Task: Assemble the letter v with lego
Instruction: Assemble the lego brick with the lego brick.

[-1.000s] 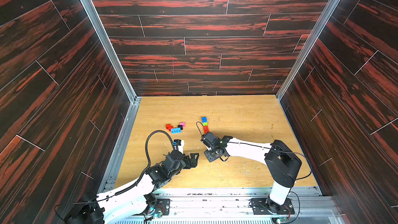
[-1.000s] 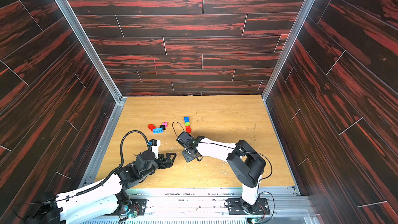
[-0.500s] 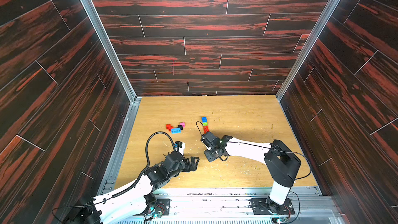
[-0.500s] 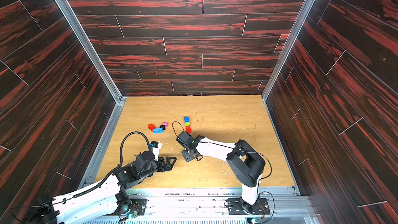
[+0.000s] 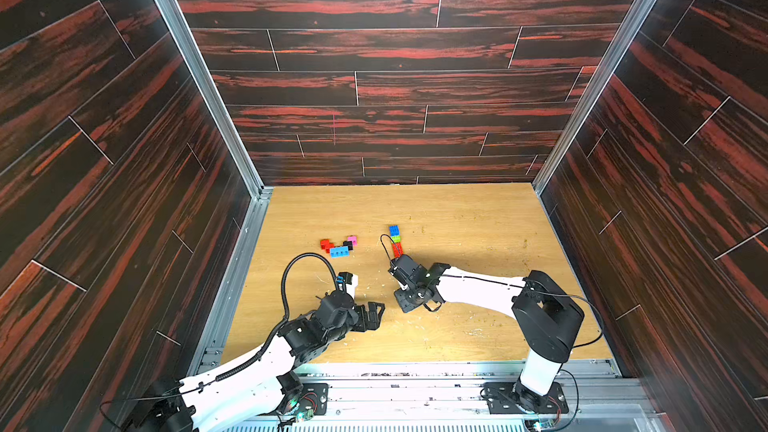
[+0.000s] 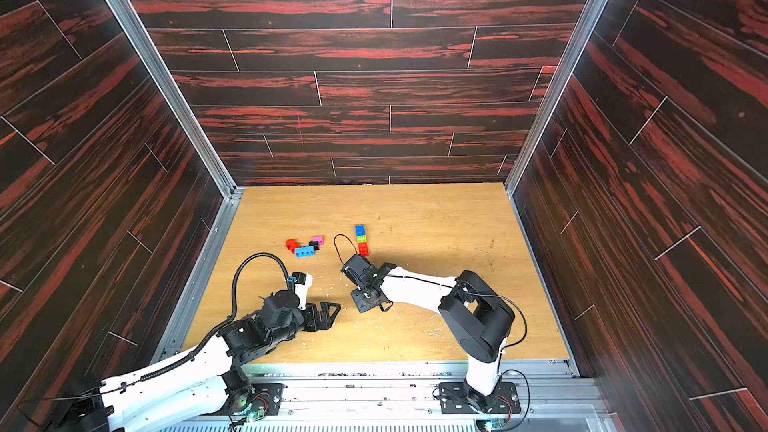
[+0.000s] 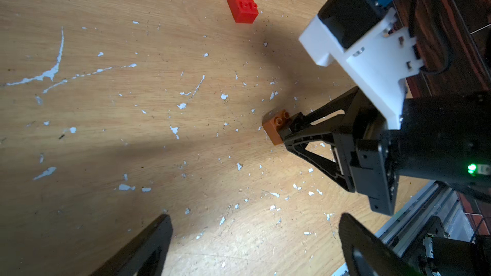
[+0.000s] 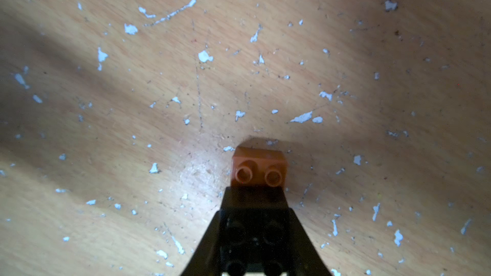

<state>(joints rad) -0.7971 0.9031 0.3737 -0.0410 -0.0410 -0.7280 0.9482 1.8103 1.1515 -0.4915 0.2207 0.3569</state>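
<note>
Starting at the left of the wooden table in both top views: a loose cluster at 11 o'clock from the left gripper, made of a red brick, light blue brick, black brick and pink brick, touching or just beside one another. Catches only a corner of the light blue one in the left wrist view. Shows the left jaws best from that wrist camera: spread wide, both tips low over scratched tabletop, well apart from every brick.

Next, at 12 o'clock from the right gripper, a straight column running 12 to 6: blue brick farthest, lime green brick in the middle, red oblong brick nearest, end to end. Cuts off the blue one in the left wrist view and keeps just the lime green edge and the red oblong.

Farthest right, hides the orange brick in both top views beneath the right gripper's body. Reveals it only from the two wrist cameras: clamped between the right jaws, narrow around it, two studs poking out past the tips. Sits at 2 o'clock from the left gripper, near but apart. Cannot tell whether its underside touches the table or hangs just above.
</note>
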